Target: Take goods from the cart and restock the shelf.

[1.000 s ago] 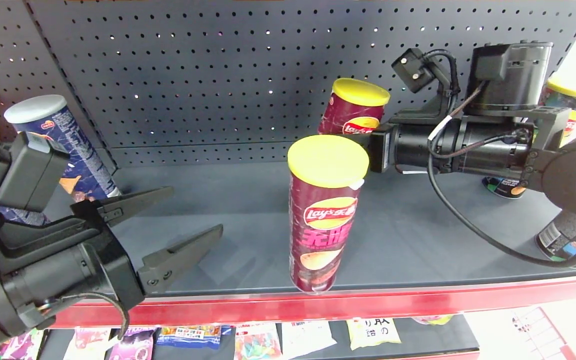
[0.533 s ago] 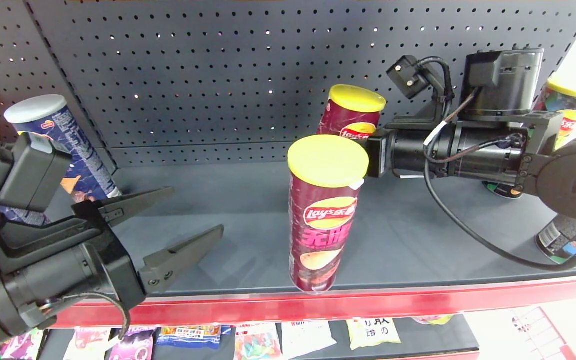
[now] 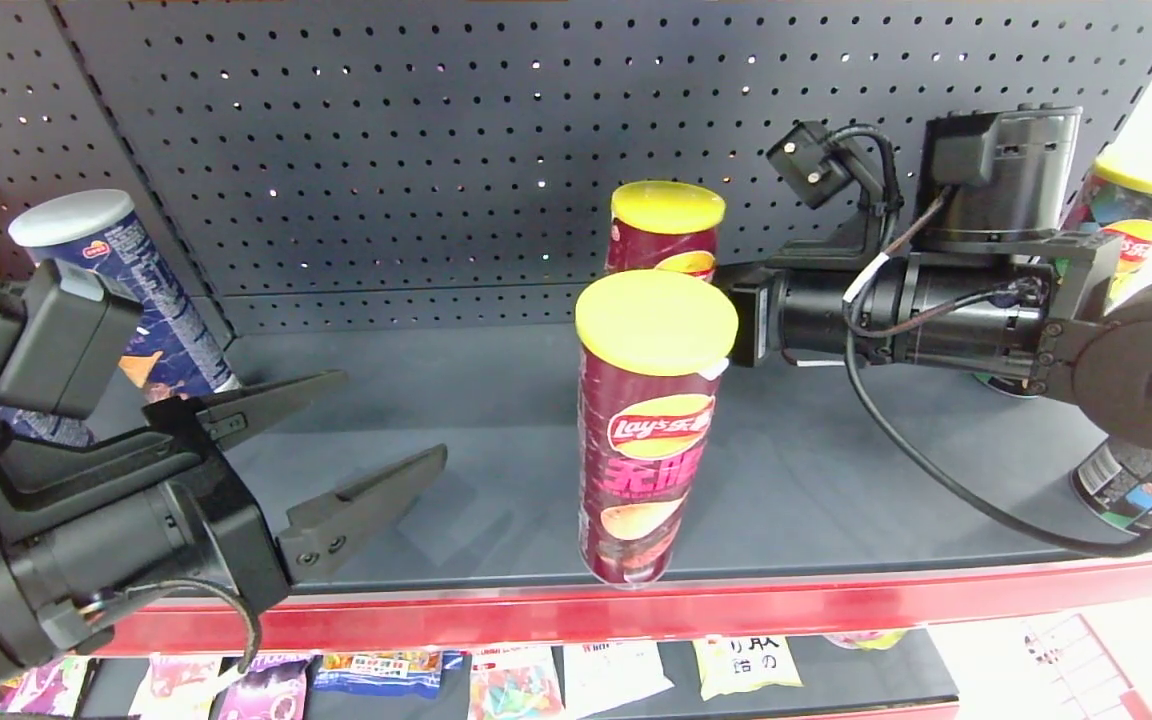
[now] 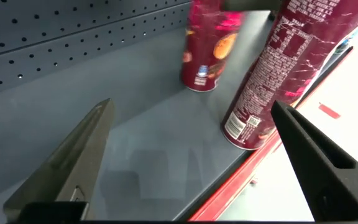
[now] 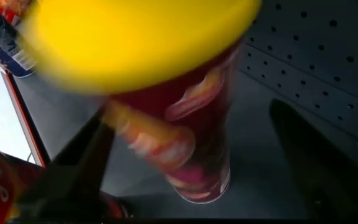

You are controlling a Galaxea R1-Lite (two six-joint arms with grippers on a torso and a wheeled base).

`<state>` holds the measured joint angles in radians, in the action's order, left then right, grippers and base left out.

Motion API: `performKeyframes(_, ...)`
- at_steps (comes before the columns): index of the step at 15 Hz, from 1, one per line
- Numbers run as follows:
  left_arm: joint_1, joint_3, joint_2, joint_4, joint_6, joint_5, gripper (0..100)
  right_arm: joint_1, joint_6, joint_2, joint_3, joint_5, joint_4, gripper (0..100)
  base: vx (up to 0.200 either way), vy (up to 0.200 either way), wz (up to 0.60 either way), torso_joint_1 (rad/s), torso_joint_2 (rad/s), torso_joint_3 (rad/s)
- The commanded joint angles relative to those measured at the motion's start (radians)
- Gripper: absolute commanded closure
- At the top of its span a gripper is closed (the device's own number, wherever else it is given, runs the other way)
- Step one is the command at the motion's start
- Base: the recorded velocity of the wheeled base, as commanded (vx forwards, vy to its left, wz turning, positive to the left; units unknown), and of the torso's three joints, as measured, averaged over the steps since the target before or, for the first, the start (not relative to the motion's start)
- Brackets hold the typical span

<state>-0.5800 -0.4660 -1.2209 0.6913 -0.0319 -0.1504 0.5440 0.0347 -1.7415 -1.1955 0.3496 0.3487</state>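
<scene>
Shelf (image 3: 496, 420) carried both maroon, yellow-lidded chip cans upright, long axes vertical, lids up. You had the front can (image 3: 651, 420) at its front edge and the rear can (image 3: 666, 228) just behind, near the pegboard (image 3: 386, 150). Your right claw (image 5: 188, 124) straddled the rear can, spread, one finger clear of it. Your left claw (image 3: 391, 417) hung wide apart and empty over the shelf.
</scene>
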Motion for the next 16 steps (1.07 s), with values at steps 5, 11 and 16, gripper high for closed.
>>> performKeyframes(5, 0.039, -0.007, -0.009, 0.001, 0.0, -0.001, 0, 0.001, -0.004, 0.106, 0.086, -0.015, 0.001, 0, 0.0, 0.0, 0.0, 0.0, 0.0, 0.0)
performKeyframes(11, 0.048, 0.004, -0.026, -0.001, 0.0, 0.0, 0, -0.022, -0.006, 0.312, 0.295, -0.052, 0.001, 0, 0.0, 0.0, 0.0, 0.0, 0.0, 0.0)
performKeyframes(16, 0.046, 0.024, -0.06, -0.03, 0.026, 0.002, 0, -0.018, -0.004, 0.568, 0.522, -0.109, 0.001, 0, 0.0, 0.0, 0.0, 0.0, 0.0, 0.0)
